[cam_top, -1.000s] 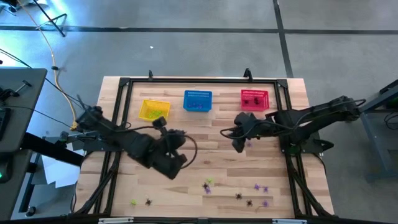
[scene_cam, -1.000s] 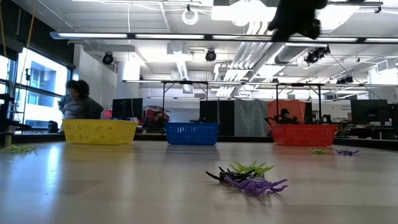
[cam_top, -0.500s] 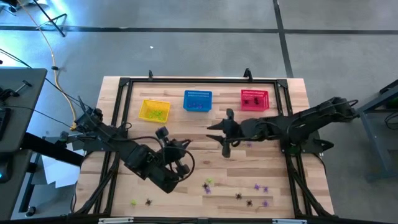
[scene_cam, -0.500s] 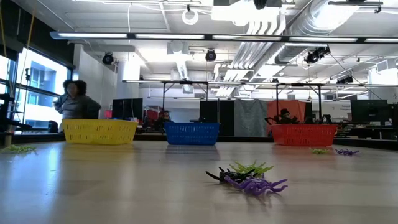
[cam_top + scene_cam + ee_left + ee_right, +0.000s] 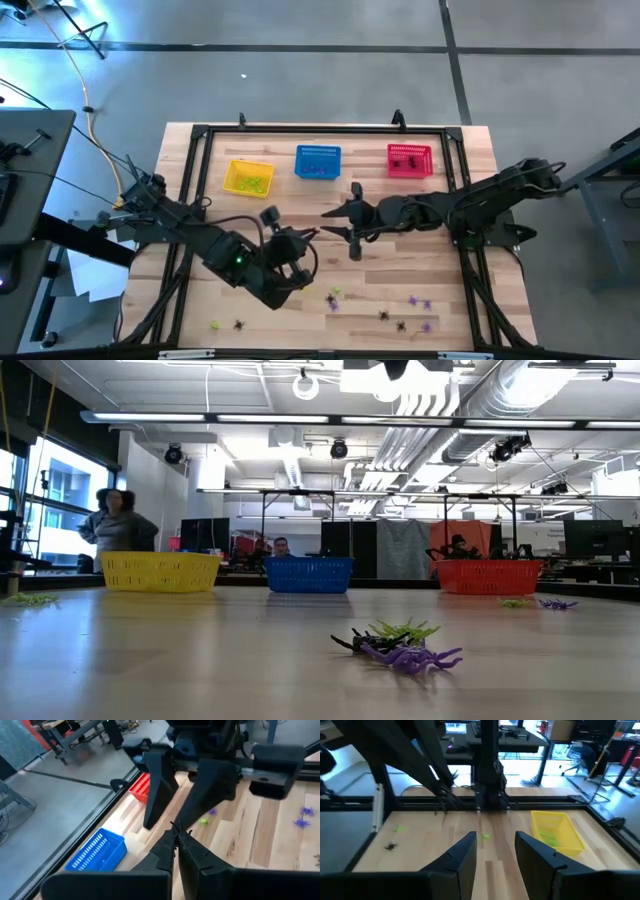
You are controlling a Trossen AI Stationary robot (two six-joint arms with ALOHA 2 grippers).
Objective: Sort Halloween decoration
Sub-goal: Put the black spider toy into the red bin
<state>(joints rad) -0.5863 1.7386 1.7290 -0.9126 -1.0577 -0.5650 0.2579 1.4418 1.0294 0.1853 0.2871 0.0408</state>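
The tiny spider trinkets lie loose near the near edge in the high view: a purple, green and black cluster [image 5: 333, 298], more purple and black ones [image 5: 415, 302] to its right, and two [image 5: 226, 324] at the near left. The low view shows the cluster [image 5: 400, 645] lying on the wood. My left gripper [image 5: 317, 233] is above the table's middle, shut on a small black spider [image 5: 445, 802]. My right gripper [image 5: 328, 224] faces it, open. In the left wrist view its fingers [image 5: 150, 790] stand on either side of my left fingertips [image 5: 170, 832] without touching. My left gripper pinches a tiny black spider [image 5: 175, 825] between its two shut fingers, at their free ends. The trinket is lifted clear of the table, its thin legs sticking out past the tips. Which part of it the fingers are on cannot be told.
Three mesh baskets stand in a row near the far edge: yellow [image 5: 247, 178] with green trinkets, blue [image 5: 318, 162] with purple ones, and red [image 5: 409, 159] with black ones. A black frame [image 5: 190, 200] runs around the table. People show in the room beyond, behind the yellow basket [image 5: 160, 571].
My right gripper has moved toward the table's left, from in front of the red basket to the middle, until it faces the left gripper. My left gripper has swung up and toward the right to meet it. The trinkets on the table have stayed put.
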